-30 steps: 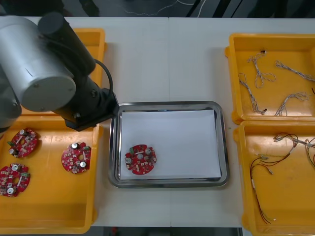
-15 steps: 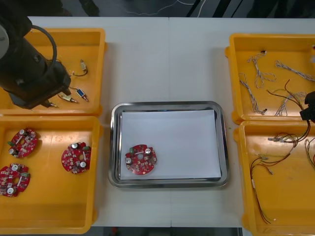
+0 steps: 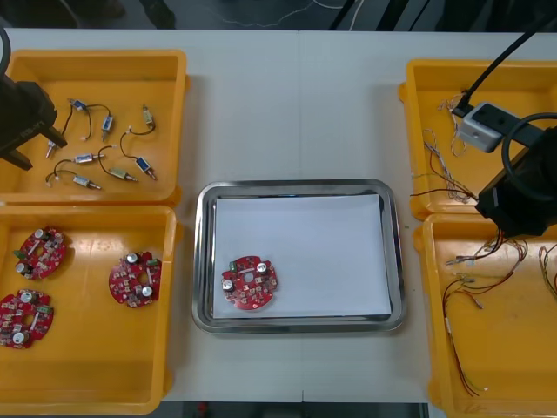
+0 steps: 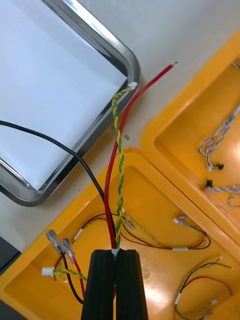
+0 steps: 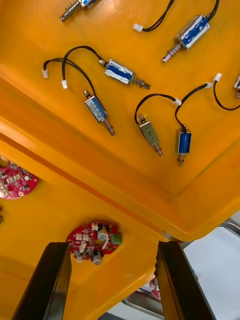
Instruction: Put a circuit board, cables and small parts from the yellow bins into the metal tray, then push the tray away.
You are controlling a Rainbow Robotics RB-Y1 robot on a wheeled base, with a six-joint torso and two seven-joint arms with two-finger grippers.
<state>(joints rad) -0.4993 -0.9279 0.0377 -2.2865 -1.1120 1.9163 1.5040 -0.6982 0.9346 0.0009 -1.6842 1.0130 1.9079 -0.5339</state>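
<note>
Left of the tray point(image 3: 296, 185), our left gripper point(image 5: 114, 247) hangs wide open over the parts bin point(image 3: 104, 56). A board point(image 3: 248, 283) lies in the tray's near-left corner. Right of the tray, our right gripper point(image 4: 115, 254) pinches a red and yellow cable point(image 4: 121, 165).

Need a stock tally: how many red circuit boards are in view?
4. One circuit board lies in the metal tray, near left; three in the near left yellow bin: two by its left wall, one toward its right. None seems hidden.
</note>
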